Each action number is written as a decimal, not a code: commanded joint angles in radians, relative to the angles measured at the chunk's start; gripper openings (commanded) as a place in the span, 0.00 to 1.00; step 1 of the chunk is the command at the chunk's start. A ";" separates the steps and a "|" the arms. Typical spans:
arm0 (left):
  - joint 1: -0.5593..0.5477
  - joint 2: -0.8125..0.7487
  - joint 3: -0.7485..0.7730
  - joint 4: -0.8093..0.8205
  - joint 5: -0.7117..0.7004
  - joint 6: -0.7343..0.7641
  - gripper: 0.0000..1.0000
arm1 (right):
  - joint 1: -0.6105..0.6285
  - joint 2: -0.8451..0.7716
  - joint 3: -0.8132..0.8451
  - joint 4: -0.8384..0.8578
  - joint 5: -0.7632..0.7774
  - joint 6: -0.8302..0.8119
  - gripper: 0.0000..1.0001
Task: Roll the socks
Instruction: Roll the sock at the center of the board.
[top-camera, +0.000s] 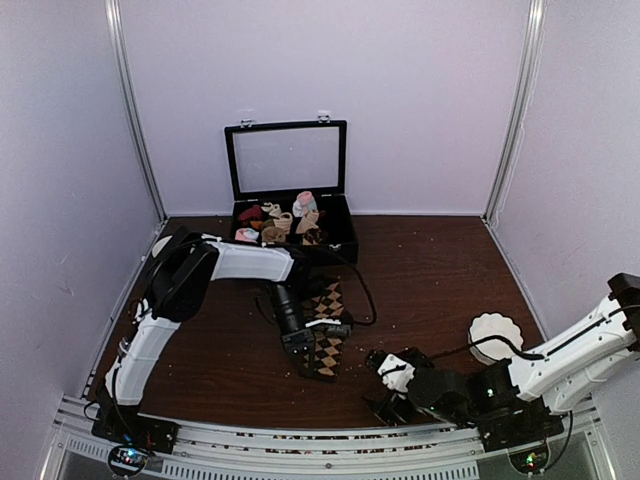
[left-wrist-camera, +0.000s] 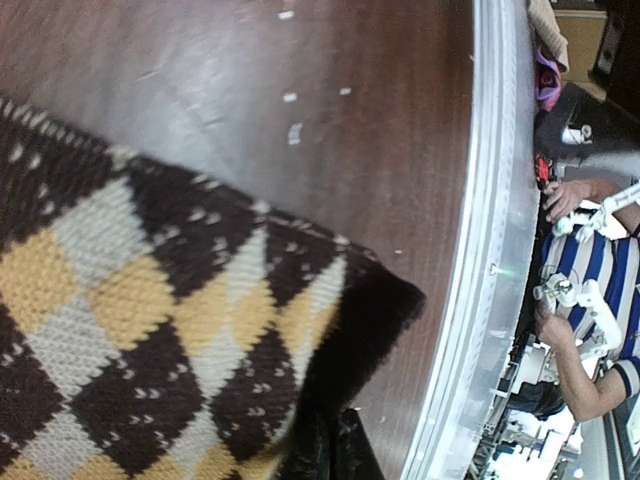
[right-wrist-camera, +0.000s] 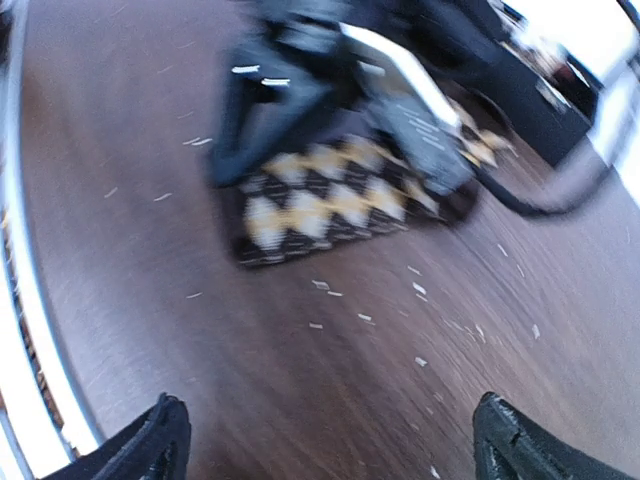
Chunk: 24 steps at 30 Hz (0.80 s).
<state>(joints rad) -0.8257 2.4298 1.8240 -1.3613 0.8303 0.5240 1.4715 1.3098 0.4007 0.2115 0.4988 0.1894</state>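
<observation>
**Socks flat at mid-table, left arm on their near end, right arm standing off**

Position. The socks (top-camera: 328, 300) lie flat on the table (top-camera: 440, 270), about midway between its left and right edges and nearer the near edge than the far one. Their length runs from near to far.

Left arm. The left gripper (top-camera: 300, 345) sits on the near end of the socks with its jaws closed. In the wrist view the dark hem runs straight into the fingertips (left-wrist-camera: 318, 452). I judge this to be a pinch on the hem, held there so the roll can start from that end.

Right arm. The right gripper (top-camera: 385, 362) is spread wide and holds nothing. It is low over bare wood just right of the socks and faces them, probably leaving the fabric free for the other arm.

Other items. An open case (top-camera: 340, 240) of small sock rolls stands at the far edge. A white scalloped disc (top-camera: 495, 335) lies toward the right edge.

Limits of view:
- The left arm covers the near end of the socks from above.
- The left fingertips are cut off by the frame.
- The right wrist view is blurred.
- I cannot tell whether the fabric is one layer or two, or whether any turn of the roll exists.
</observation>
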 joint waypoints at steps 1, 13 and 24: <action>0.021 0.039 0.021 0.024 -0.020 -0.057 0.03 | 0.033 0.123 0.077 0.160 -0.075 -0.360 0.92; 0.023 0.083 0.050 0.038 -0.121 -0.107 0.00 | -0.052 0.420 0.290 0.239 -0.348 -0.562 0.54; 0.023 0.112 0.087 0.018 -0.122 -0.104 0.00 | -0.152 0.519 0.366 0.169 -0.433 -0.632 0.41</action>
<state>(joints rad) -0.8108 2.4912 1.9038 -1.4109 0.8051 0.4198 1.3434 1.7985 0.7460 0.4076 0.1062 -0.4152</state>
